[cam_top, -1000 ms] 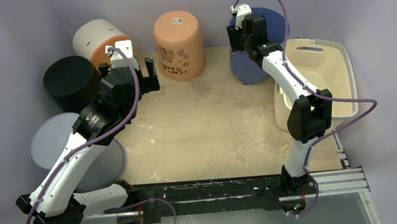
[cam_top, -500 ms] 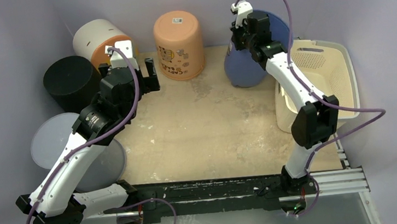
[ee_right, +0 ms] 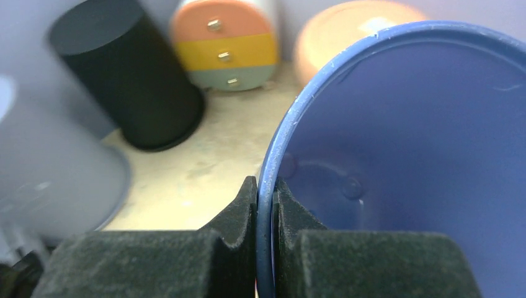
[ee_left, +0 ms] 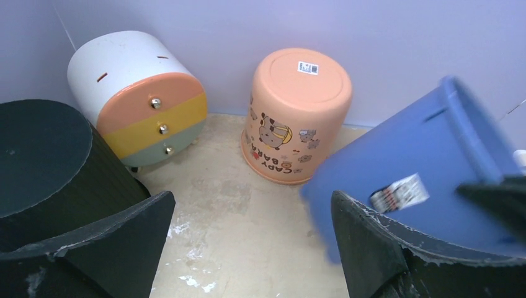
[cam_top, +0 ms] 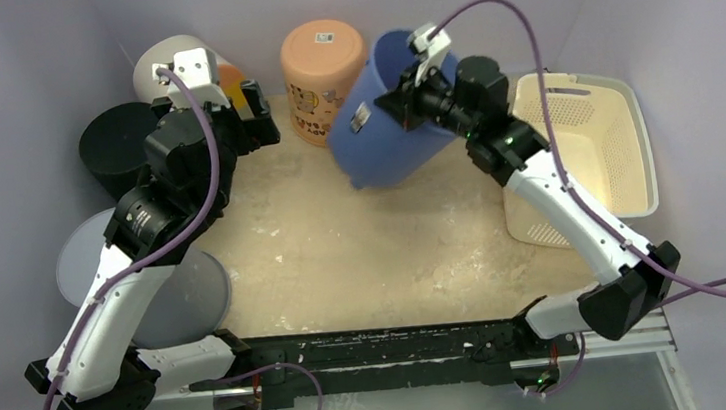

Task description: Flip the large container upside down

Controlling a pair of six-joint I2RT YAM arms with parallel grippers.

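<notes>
Above the beige table (cam_top: 374, 254) the blue bucket (cam_top: 382, 128), upright a second ago, hangs half-tipped, its rim pinched between the jaws of the right gripper (ee_right: 267, 186); the left gripper (ee_left: 251, 198) stands open and empty.

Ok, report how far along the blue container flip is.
Done: the right gripper is shut on the rim of the blue container. In hand: the container is tilted, mouth toward the right arm. Left: rotate it fully over and set it mouth-down on the table.

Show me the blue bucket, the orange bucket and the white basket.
blue bucket (cam_top: 389, 147), overhead view, side wall
orange bucket (ee_left: 302, 84), left wrist view, upturned base
white basket (cam_top: 615, 156), overhead view, bare floor
</notes>
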